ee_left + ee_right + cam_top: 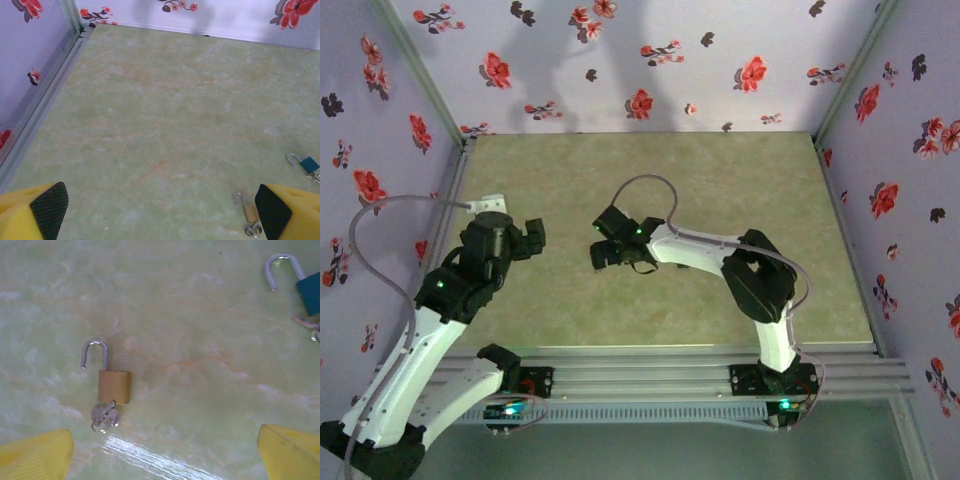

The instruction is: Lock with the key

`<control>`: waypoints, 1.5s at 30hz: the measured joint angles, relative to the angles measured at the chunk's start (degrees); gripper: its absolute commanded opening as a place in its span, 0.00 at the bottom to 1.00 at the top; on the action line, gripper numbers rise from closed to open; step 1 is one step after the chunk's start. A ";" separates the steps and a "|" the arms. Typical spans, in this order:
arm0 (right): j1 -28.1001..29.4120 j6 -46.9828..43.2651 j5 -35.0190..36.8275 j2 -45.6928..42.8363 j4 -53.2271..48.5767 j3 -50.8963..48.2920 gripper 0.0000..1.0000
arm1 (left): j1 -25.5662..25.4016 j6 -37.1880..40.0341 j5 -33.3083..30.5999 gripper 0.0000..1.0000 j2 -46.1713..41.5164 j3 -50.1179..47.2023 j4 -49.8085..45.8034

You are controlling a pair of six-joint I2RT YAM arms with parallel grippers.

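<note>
A brass padlock [114, 386] lies flat on the green tabletop with its steel shackle [95, 352] swung open. A bunch of keys [105, 416] sits at its keyhole end. My right gripper [162, 460] hovers above it, open and holding nothing, with the lock just ahead of its left yellow finger [35, 457]. My left gripper [160, 215] is also open and holds nothing. In its view the brass padlock [247, 212] lies right beside the right finger [282, 210]. From above, the left gripper [525, 238] and right gripper [610, 245] face each other mid-table.
A blue padlock [309, 287] with an open shackle and its own keys lies to the right of the brass one; it is the blue padlock [308, 164] in the left wrist view too. Floral walls [620, 60] enclose the table on three sides.
</note>
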 measured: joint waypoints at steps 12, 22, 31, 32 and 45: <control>2.86 -1.25 1.25 9.90 -5.29 10.40 0.75 | 0.00 0.00 -0.02 1.00 -0.02 -0.15 0.00; 3.21 -2.16 1.68 13.55 -6.82 13.77 0.61 | 0.00 0.00 -0.04 1.00 -0.04 -0.15 0.00; 3.52 -3.06 2.78 15.54 -8.07 16.61 0.54 | 0.00 0.02 -0.09 1.00 -0.04 -0.15 0.00; 3.54 -3.08 2.82 15.72 -8.13 16.72 0.53 | 0.00 0.02 -0.11 1.00 -0.04 -0.15 0.00; 3.69 -3.45 4.26 16.55 -9.49 17.94 0.42 | 0.00 0.02 -0.44 1.00 -0.04 -0.15 0.00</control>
